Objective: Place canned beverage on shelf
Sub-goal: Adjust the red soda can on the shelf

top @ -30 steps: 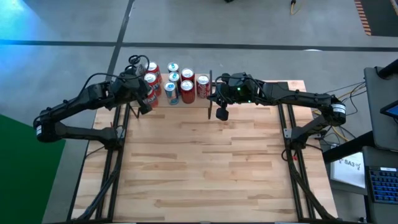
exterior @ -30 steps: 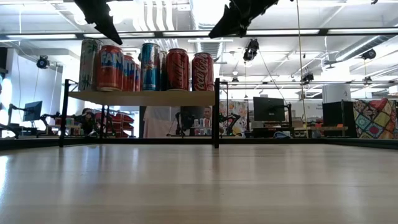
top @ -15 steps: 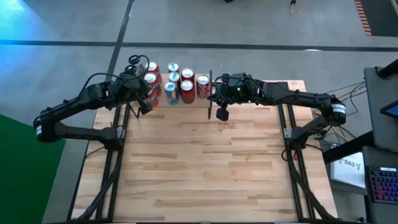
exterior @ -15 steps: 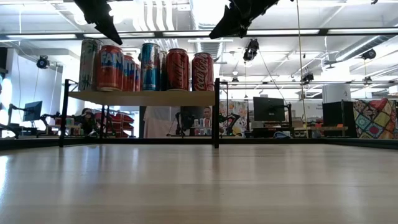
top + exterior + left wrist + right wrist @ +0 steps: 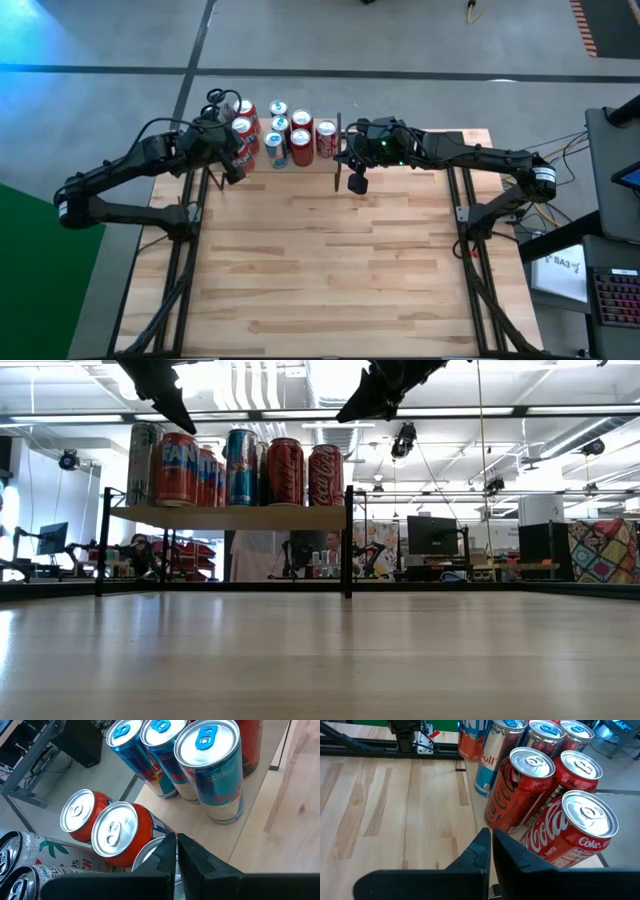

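Red and blue cans (image 5: 275, 133) stand upright together on the shelf (image 5: 228, 517), which is at the 12 o'clock edge of the wooden desk (image 5: 330, 260) in the high view. The left claw (image 5: 233, 172) hangs at the shelf's 9 o'clock end, above the orange cans (image 5: 115, 832), with its fingers pressed together and holding nothing. The right claw (image 5: 356, 183) is at the shelf's 3 o'clock end, just beside the red cola cans (image 5: 555, 815), also with fingers together and empty.
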Robot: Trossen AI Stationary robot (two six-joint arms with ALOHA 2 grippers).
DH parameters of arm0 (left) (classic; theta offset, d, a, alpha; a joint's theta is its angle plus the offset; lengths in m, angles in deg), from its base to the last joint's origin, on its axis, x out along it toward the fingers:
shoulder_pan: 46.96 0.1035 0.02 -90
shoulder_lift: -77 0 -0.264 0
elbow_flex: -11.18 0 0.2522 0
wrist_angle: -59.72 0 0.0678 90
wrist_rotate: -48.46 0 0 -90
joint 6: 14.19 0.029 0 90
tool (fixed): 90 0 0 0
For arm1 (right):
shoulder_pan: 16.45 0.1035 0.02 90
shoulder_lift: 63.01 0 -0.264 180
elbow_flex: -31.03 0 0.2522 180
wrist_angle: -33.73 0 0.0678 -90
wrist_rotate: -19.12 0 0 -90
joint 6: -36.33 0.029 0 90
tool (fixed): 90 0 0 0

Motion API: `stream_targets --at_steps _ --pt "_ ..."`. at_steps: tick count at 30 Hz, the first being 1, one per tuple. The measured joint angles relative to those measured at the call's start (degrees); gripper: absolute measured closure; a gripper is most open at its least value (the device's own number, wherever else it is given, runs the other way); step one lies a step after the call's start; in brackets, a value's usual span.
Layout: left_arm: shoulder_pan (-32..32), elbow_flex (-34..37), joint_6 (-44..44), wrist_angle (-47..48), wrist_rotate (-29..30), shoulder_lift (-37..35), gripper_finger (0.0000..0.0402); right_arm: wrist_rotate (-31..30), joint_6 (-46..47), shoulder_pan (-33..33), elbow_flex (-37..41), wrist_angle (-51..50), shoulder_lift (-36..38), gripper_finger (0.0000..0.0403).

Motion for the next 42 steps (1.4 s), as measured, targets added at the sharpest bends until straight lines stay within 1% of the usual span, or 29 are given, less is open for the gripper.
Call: stream_targets --at_steps 14,42 --pt "0.0 0.0 1.2 0.1 -0.1 0.0 0.0402 0.0 0.0 0.0 0.0 0.0 0.0 0.0394" --pt "0.0 0.1 -0.9 0.8 -0.3 0.0 0.0402 0.0 0.1 0.0 0.0 -0.2 0.0 0.0394"
